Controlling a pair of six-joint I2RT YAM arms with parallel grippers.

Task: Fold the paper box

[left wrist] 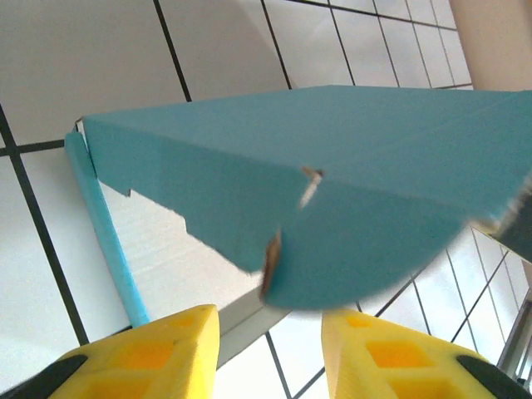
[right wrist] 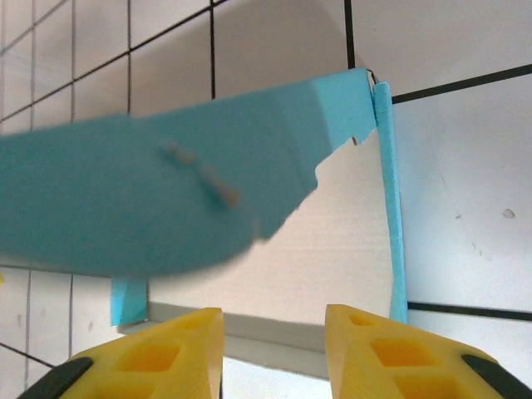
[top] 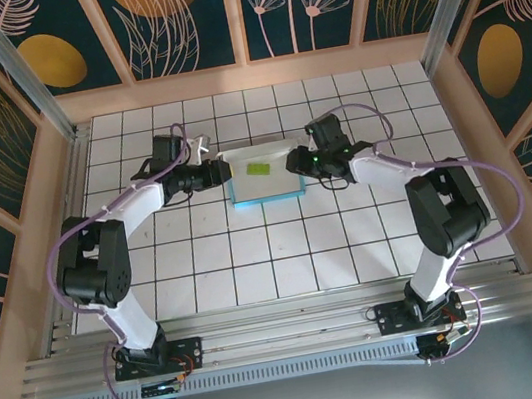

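Judging by the wrist views, the fold is roughly midway. The paper box [top: 264, 188] lies on the tiled desk [top: 256, 262], at 12 o'clock from the two arm bases. Its white inside faces up, and teal shows along its 9 and 6 o'clock edges. A tiny yellow-green slip [top: 258, 168] rests on the white floor, just toward 12 o'clock of the middle.

The left claw [top: 224, 173] sits at the box's 9 o'clock end and the right claw [top: 293, 165] at its 3 o'clock end. Both are right against the card.

From the left wrist, the left claw [left wrist: 270, 316] has its yellow fingers parted with nothing pinched. A teal end flap of the box [left wrist: 374, 141], with a rounded tab, stands raised and leaning beyond them. The right claw [right wrist: 274, 314] is likewise parted and empty, facing a similar, blurred flap [right wrist: 166, 183] over the white floor.

Done, it seems: creases worked and both end flaps lifted. Probably left: turning those flaps over and tucking the tabs down so the walls lock. Whether the long walls stand fully upright cannot be told.
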